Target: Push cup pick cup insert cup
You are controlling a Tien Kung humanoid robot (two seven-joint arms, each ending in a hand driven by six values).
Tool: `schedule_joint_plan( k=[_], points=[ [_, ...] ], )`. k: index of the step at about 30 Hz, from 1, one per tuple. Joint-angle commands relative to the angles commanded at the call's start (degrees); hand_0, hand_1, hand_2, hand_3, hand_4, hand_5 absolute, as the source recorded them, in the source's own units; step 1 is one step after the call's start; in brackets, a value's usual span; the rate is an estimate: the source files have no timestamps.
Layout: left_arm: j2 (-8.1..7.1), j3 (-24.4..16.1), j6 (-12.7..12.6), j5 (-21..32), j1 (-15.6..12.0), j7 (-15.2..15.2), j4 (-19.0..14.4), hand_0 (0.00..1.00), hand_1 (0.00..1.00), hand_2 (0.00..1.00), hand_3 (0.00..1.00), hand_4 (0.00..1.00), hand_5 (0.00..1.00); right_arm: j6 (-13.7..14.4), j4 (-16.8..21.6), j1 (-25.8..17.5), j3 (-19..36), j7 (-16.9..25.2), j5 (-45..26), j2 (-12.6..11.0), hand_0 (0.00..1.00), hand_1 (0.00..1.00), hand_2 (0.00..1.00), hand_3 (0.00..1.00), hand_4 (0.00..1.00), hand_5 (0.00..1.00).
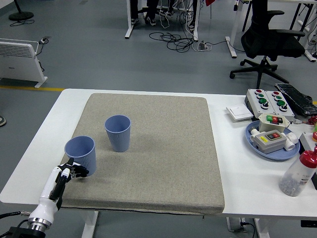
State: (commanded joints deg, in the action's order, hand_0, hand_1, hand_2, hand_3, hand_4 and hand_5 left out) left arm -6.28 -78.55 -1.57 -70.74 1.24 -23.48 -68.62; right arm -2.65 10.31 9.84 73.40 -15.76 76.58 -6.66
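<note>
Standing just beyond the left hand (72,171), near cup (80,155) perhaps touches fingertips.

Blue tray (253,142), bottle (298,174), mat (163,148)

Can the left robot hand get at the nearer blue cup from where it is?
Probably yes. The left robot hand sits right at the base of the near cup, with nothing between them; the far cup stands apart.

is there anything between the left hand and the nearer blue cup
Nothing visible. The left hand is right at the base of the near blue cup, on the grey mat; whether they touch is unclear.
</note>
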Motion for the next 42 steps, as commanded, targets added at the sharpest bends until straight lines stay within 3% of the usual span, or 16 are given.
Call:
schedule_joint_plan(
  k=[11,20,42],
  points=[
    [-0.17,-0.4,1.2,-0.7,4.5,0.5,4.5,0.504,0.525,0.484,0.452,0.544,0.998,0.0,0.0,0.6,0.1,0.1,-0.4,0.2,0.721,0.655,0.654,0.581,0.091,0.536],
    [0.02,-0.3,1.5,-0.7,6.5,0.5,7.1,0.515,0.537,0.488,0.454,0.544,0.998,0.0,0.0,1.1,0.3,0.0,0.0,0.3,0.721,0.655,0.654,0.581,0.091,0.536],
    [2.23,0.1,1.6,-0.2,13.1,-0.8,14.2,0.522,0.539,0.490,0.453,0.540,0.998,0.0,0.0,1.3,-0.5,0.1,-0.6,0.4,0.721,0.655,0.655,0.580,0.091,0.536]
  ],
)
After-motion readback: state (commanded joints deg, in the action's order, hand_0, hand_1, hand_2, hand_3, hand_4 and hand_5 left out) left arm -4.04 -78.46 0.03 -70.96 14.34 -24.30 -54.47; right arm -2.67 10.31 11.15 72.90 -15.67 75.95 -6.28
